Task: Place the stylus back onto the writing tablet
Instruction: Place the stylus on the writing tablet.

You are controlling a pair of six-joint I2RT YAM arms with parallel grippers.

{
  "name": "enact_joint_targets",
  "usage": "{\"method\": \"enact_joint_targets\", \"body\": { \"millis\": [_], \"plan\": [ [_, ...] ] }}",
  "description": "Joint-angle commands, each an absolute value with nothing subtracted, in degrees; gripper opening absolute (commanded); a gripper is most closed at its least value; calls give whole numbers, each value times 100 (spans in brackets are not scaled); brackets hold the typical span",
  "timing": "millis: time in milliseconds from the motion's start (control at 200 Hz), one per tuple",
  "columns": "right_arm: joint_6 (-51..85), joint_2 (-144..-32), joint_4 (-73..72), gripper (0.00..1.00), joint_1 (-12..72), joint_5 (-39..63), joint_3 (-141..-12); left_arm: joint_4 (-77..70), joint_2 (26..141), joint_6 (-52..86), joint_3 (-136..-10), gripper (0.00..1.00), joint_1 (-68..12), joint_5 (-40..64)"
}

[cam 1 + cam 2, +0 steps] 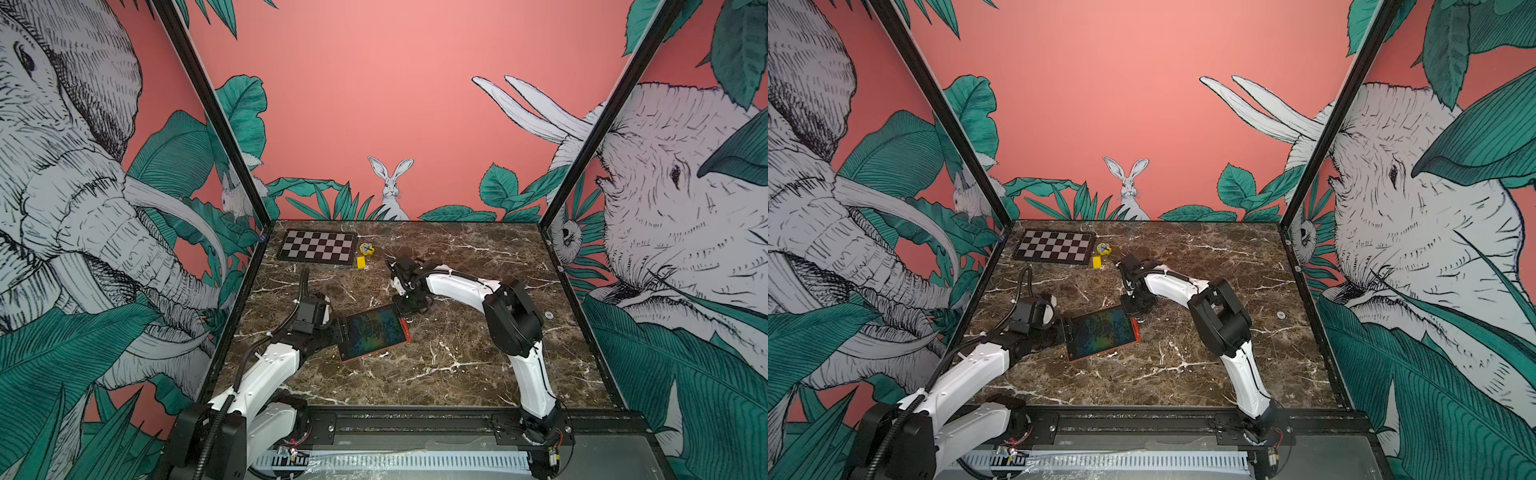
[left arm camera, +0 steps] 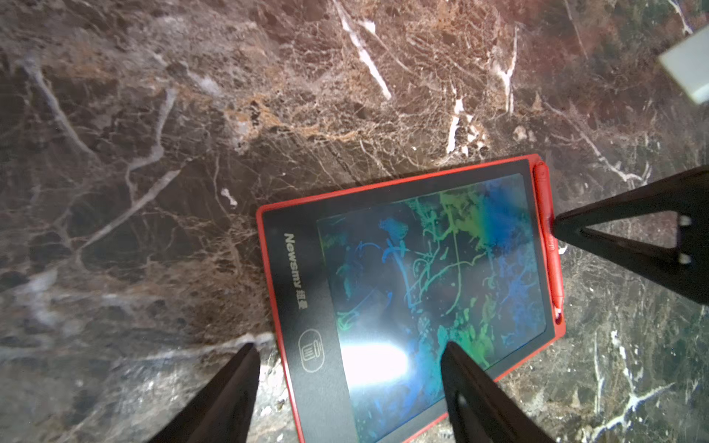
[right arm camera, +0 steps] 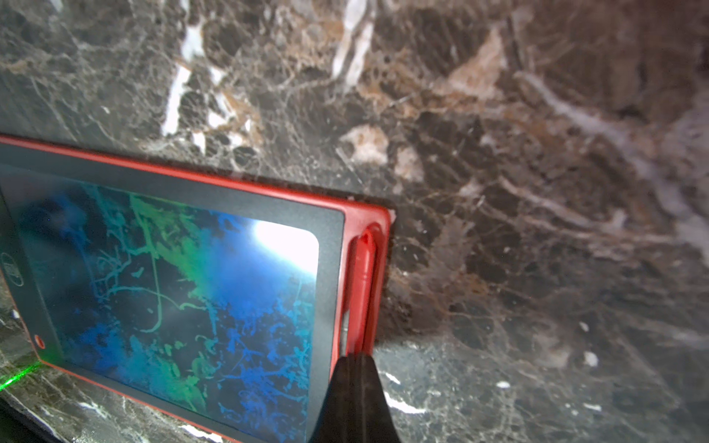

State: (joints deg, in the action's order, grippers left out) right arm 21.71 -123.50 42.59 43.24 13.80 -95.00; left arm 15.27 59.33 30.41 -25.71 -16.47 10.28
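Along writing tablet (image 2: 295, 276) edge, stylus (image 2: 544, 199), right claw (image 3: 355, 360) pressed together atop, left claw (image 2: 349, 345) spread

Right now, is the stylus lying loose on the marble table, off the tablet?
No, the stylus sits in the groove along the writing tablet's edge, with the shut right gripper's tip resting on it.

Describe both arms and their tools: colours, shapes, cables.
Both have glossy white shells and bulky black joints. The left arm carries a thick ribbed black hose; the right arm has a thin black cable along its white link. The left tool and right tool are matte black, with tapered wedge fingers; a triangular cut-out shows in the right tool's.
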Motion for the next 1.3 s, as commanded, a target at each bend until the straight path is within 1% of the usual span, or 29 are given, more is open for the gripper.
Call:
{"method": "enact_joint_targets", "body": {
  "millis": [0, 30, 105, 205, 285, 365, 425, 675, 995, 1295],
  "plan": [
    [2206, -12455, 4500, 5, 4368, 1193, -9632, 1493, 5893, 3041, -2470, 77, -1667, 1037],
    [2206, -12446, 4504, 10, 4371, 1171, -9628, 1492, 5886, 3041, -2478, 78, -1670, 1037],
    [2199, -12395, 4540, 18, 4369, 1137, -9621, 1505, 5871, 3035, -2465, 78, -1670, 1028],
    [2167, -12286, 4605, 26, 4374, 1038, -9622, 1530, 5840, 3035, -2468, 78, -1670, 1020],
    [2122, -12196, 4627, 30, 4370, 972, -9617, 1533, 5819, 3039, -2461, 78, -1670, 1011],
    [2068, -12135, 4657, 31, 4363, 958, -9657, 1530, 5815, 3025, -2461, 78, -1670, 1002],
    [2055, -12105, 4655, 30, 4345, 971, -9683, 1550, 5810, 3026, -2467, 78, -1670, 1002],
    [2035, -12170, 4538, 23, 4273, 1210, -9742, 1615, 5721, 3006, -2461, 78, -1670, 958],
    [1980, -12322, 4588, 10, 4259, 1101, -9800, 1650, 5681, 3000, -2461, 78, -1669, 923],
    [1952, -12464, 4609, 5, 4266, 1132, -9853, 1637, 5693, 2999, -2470, 78, -1670, 920]
  ]
}}
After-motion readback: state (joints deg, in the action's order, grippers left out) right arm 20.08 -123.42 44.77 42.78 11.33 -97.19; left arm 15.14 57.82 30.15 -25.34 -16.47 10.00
